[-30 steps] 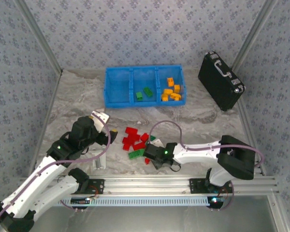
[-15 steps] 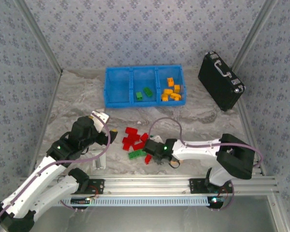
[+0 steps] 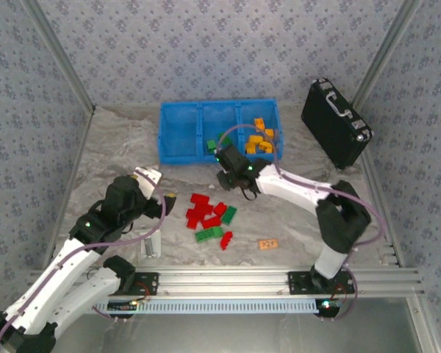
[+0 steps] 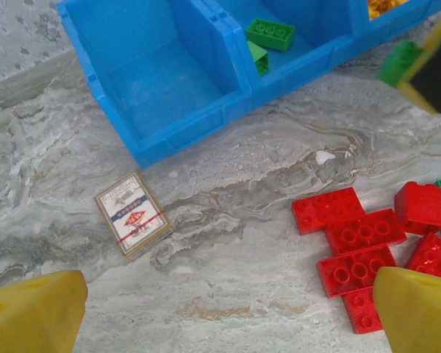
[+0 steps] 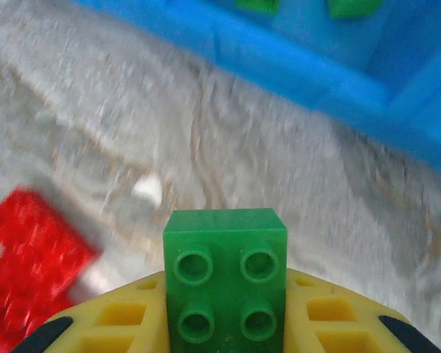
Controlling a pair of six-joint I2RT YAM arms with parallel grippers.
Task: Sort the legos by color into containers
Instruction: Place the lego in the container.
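I've got a green brick (image 5: 225, 276) pinched tight in my right claw (image 3: 226, 159), just short of the blue tray's (image 3: 182, 157) front wall. It's mid-carry. Next I lift over that wall into the middle bin (image 3: 217, 120) and let go. Left claw (image 4: 228, 309) is wide open and empty.

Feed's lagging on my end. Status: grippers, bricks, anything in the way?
Right gripper shut on green brick, near front wall of tray. Left gripper open, empty, above table beside red bricks. No obstacle seen before the tray.
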